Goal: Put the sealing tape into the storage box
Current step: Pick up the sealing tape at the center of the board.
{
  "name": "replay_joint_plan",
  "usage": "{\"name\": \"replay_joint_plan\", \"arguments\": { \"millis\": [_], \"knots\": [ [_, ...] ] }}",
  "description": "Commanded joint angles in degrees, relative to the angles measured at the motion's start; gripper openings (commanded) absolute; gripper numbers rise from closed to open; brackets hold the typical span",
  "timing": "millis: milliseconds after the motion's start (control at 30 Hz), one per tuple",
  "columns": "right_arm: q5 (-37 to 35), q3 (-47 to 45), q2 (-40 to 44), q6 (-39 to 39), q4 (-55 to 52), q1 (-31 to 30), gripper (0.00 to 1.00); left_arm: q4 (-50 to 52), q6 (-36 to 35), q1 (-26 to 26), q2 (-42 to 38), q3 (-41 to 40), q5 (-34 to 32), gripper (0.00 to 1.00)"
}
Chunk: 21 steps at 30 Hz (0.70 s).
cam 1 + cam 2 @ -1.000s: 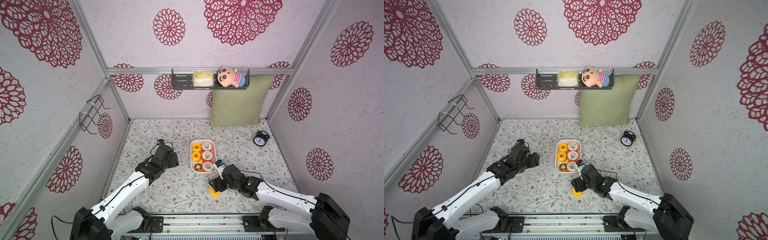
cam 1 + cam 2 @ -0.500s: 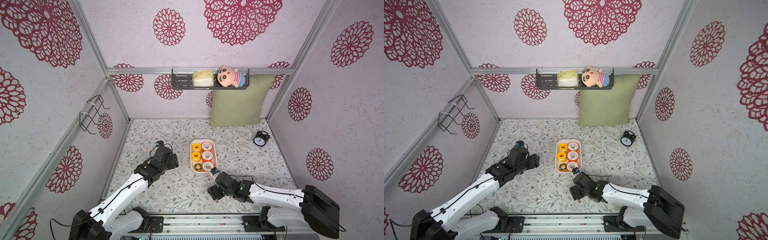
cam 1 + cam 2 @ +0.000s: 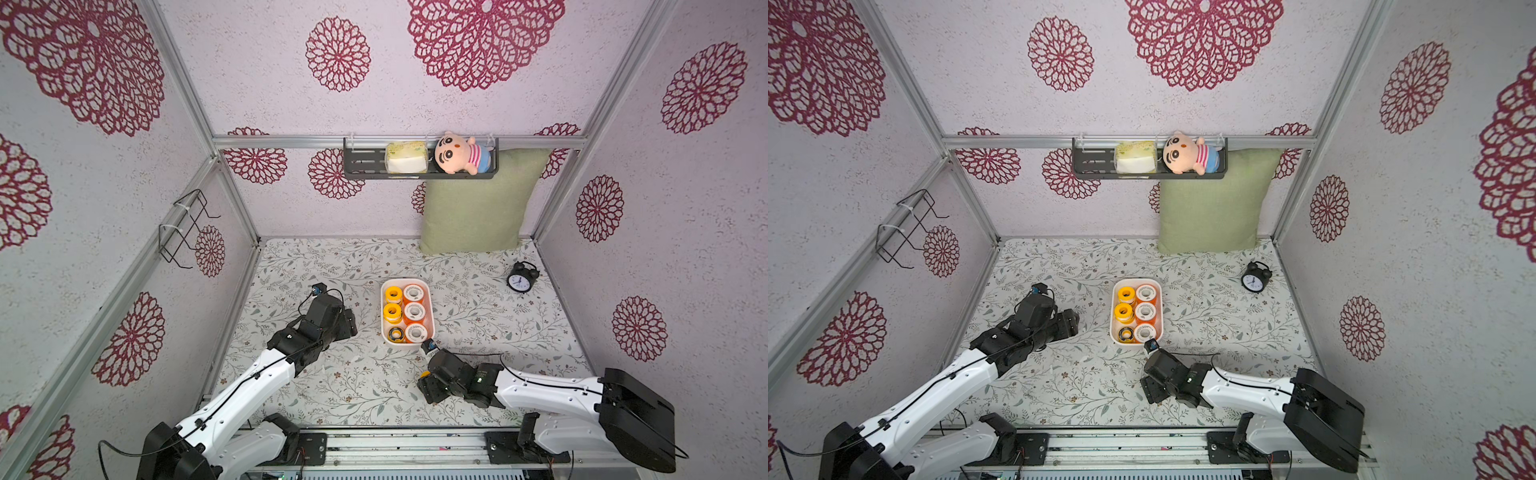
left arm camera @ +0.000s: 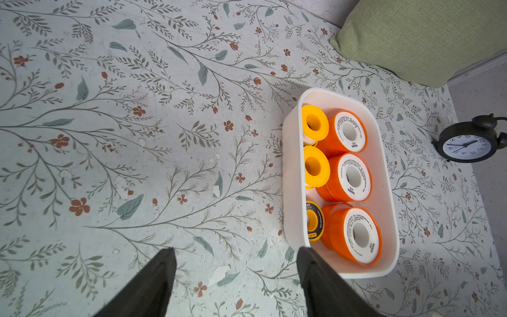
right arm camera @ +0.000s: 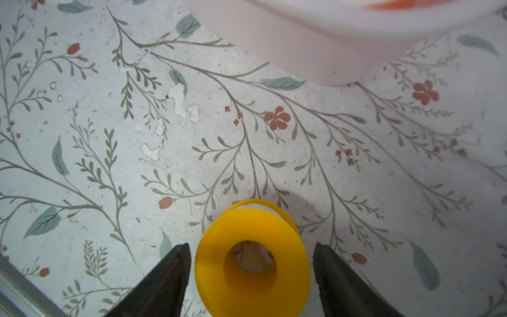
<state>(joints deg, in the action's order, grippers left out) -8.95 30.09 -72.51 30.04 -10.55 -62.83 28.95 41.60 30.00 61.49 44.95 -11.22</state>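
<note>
right wrist view, right pincer [image 5: 251, 245]: jaws apart, one black finger on each side of the loose yellow spool, with a thin gap showing on both sides.
right wrist view, loose yellow spool [image 5: 252, 227]: lies on the flowered desk [image 5: 109, 123] outside the box, hole facing up, between the fingers.
right wrist view, storage box [image 5: 329, 49]: a blurred white wall beyond the spool, apart from it, with an orange streak above its rim.
left wrist view, left pincer [image 4: 235, 249]: jaws wide apart, only bare desk between them.
left wrist view, storage box [image 4: 290, 164]: to the right of the pincer, with a gap between. one fingertip overlaps its near corner in the picture, but they do not touch.
left wrist view, boxed spools [image 4: 341, 175]: two rows of three. one row has two plain yellow and one yellow with a black ring face, the other has three orange with white faces.
left wrist view, surroundings: a black alarm clock [image 4: 466, 145] stands beyond the box and a green pillow [image 4: 425, 35] lies farther off.
top views, storage box [image 3: 407, 281] [image 3: 1137, 280]: mid-desk in both top views, with six spools showing inside.
top views, left pincer: to the left of the box, near it.
top views, right pincer: low over the desk, near the box's closest corner. a sliver of the loose yellow spool [image 3: 424, 375] shows in a top view.
top views, back wall: the pillow leans under a shelf [image 3: 365, 164] holding a plush doll [image 3: 455, 151].
</note>
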Motion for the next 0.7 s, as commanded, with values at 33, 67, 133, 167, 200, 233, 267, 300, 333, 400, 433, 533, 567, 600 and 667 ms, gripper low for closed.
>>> {"name": "replay_joint_plan", "arguments": {
  "millis": [33,67,133,167,200,233,267,300,333,400,433,533,567,600,667],
  "knots": [
    [-1.59,1.18,-0.44,1.00,-0.59,-0.64,0.75,-1.13,0.21,-0.38,-0.49,-0.83,0.15,0.77],
    [-1.59,1.20,-0.61,1.06,-0.48,-0.63,0.74,-1.16,0.17,-0.35,-0.42,-0.91,0.17,0.77],
    [-1.72,1.20,-0.91,1.11,-0.49,-0.71,0.74,-1.18,0.14,-0.38,-0.48,-0.92,0.24,0.77],
    [-1.71,1.20,-0.99,1.14,-0.40,-0.72,0.73,-1.18,0.15,-0.38,-0.42,-0.92,0.24,0.77],
    [-1.77,1.20,-1.14,1.17,-0.39,-0.72,0.72,-1.13,0.14,-0.36,-0.41,-0.92,0.26,0.77],
    [-1.84,1.29,-1.26,1.17,-0.36,-0.78,0.72,-1.18,0.16,-0.38,-0.34,-0.92,0.32,0.77],
    [-1.94,1.29,-1.32,1.26,-0.40,-0.81,0.72,-1.18,0.14,-0.38,-0.37,-0.92,0.32,0.77],
    [-1.95,1.29,-1.34,1.31,-0.29,-0.81,0.71,-1.17,0.14,-0.36,-0.27,-0.95,0.33,0.77],
    [-1.95,1.29,-1.45,1.28,-0.26,-0.81,0.71,-1.26,0.23,-0.38,-0.24,-1.00,0.32,0.77],
    [-1.87,1.29,-1.45,1.26,-0.10,-0.84,0.70,-1.26,0.21,-0.38,-0.21,-0.98,0.40,0.77],
    [-1.94,1.31,-1.41,1.27,-0.09,-0.89,0.69,-1.26,0.31,-0.38,-0.15,-1.00,0.41,0.77],
    [-1.76,1.39,-1.12,1.24,-0.13,-0.90,0.65,-1.26,0.35,-0.38,-0.16,-1.09,0.41,0.77],
    [-1.78,1.38,-0.98,1.21,-0.09,-0.93,0.64,-1.26,0.36,-0.38,-0.17,-1.09,0.40,0.77],
    [-1.78,1.38,-0.84,1.17,-0.09,-0.90,0.62,-1.26,0.33,-0.38,-0.22,-1.18,0.41,0.77],
    [-2.25,1.30,-0.49,1.43,-0.25,-0.90,0.61,-1.26,0.37,-0.38,-0.30,-1.18,0.38,0.77]
  ]
}}
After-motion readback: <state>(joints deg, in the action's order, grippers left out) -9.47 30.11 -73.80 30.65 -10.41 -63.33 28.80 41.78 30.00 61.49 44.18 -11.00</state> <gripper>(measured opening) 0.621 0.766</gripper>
